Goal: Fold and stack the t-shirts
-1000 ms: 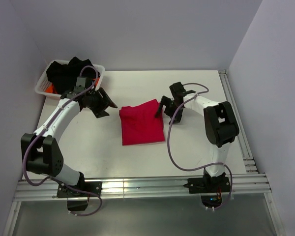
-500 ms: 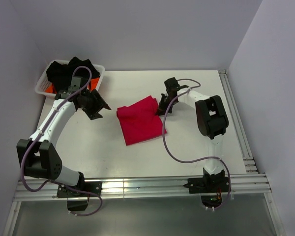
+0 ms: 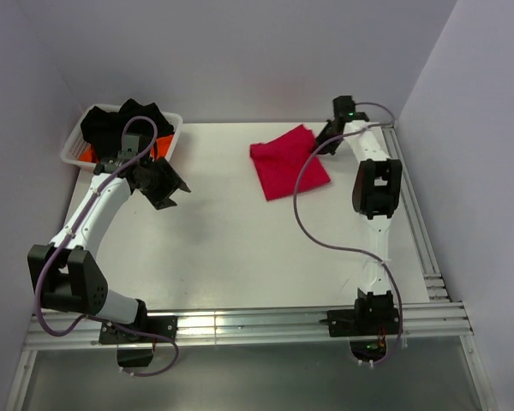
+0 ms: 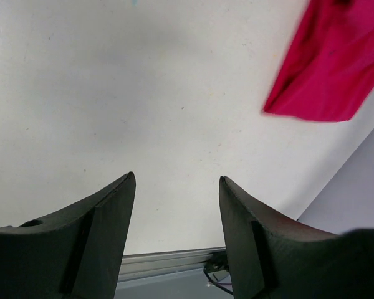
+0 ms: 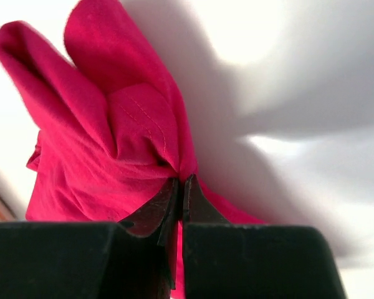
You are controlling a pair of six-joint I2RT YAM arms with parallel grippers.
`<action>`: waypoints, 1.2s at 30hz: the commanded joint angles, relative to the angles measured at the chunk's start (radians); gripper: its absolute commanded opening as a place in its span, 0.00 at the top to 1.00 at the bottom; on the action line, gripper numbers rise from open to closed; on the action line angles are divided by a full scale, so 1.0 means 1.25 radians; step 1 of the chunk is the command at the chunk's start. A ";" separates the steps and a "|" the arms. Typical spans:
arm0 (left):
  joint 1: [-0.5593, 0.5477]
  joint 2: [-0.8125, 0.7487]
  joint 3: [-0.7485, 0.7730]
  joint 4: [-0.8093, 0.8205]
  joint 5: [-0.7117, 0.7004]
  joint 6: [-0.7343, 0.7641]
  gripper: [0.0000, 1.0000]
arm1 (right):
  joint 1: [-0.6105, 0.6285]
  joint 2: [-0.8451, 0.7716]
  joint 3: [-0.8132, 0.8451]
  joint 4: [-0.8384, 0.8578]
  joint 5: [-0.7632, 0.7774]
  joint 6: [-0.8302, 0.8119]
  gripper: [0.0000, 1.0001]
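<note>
The soft, thin, light red t-shirt (image 3: 289, 163) lay folded at the far right of the table (image 3: 223, 248), its bunched edge, likely the surest hold, clamped in the right gripper (image 5: 179, 187), while the left gripper (image 4: 174, 180) hovered empty, jaws apart.

The white table (image 3: 240, 240) carries 1 red t-shirt (image 3: 287, 163) and a mesh basket (image 3: 73, 150)

A robotics lab test cell. A white table (image 3: 231, 248) is boxed in by plain pale walls (image 3: 240, 51) at the back and both sides. Aluminium rails (image 3: 257, 330) run along its near edge and right side, with the left arm (image 3: 94, 201) and right arm (image 3: 373, 184) bolted at the near edge, purple cables (image 3: 330, 247) looping loose. Props on it: a mesh basket (image 3: 71, 151) of dark clothes and one red t-shirt (image 3: 287, 163)
</note>
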 commanded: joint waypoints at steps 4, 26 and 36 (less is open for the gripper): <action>0.003 -0.022 0.032 -0.030 -0.025 -0.008 0.38 | -0.205 0.079 0.222 -0.057 0.088 0.103 1.00; 0.003 -0.076 -0.014 -0.008 -0.011 -0.032 0.39 | -0.334 -0.158 -0.074 0.082 0.015 0.044 0.00; 0.003 -0.091 -0.014 0.010 -0.037 0.019 0.39 | -0.100 -0.509 -0.318 0.005 0.129 -0.064 0.00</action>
